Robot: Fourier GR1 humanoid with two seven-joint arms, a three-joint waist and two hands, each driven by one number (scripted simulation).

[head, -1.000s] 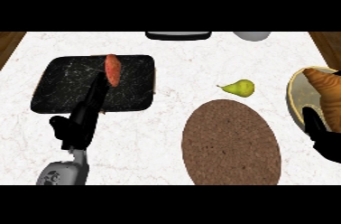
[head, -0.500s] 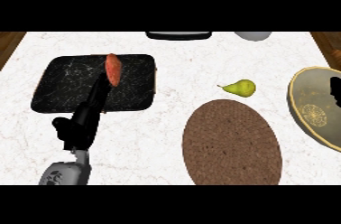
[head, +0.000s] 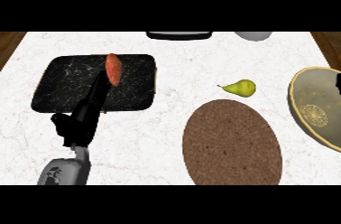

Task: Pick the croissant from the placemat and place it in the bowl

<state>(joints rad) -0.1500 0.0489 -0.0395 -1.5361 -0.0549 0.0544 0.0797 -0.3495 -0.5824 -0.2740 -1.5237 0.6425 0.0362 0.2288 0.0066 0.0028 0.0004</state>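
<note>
The brown oval placemat (head: 232, 142) lies right of centre with nothing on it. A yellow-rimmed bowl (head: 297, 105) is cut off by the right edge; the part of its inside that shows holds no croissant. No croissant appears anywhere in view. A thin dark sliver (head: 338, 85) at the right edge over the bowl is all that may show of my right hand. My left hand (head: 83, 121) is open at the left, its straight fingers lying over a black tray (head: 66, 83) and pointing at an orange sweet potato (head: 113, 69).
A green-yellow pear (head: 241, 87) lies between the tray and the bowl, just above the placemat. At the back edge stand a dark appliance base (head: 178, 35) and a grey round object (head: 253, 35). Brown floor shows past both far corners.
One second ago my right hand and the tan croissant were over the bowl at the right edge; both have left the view since. The left hand has barely moved.
</note>
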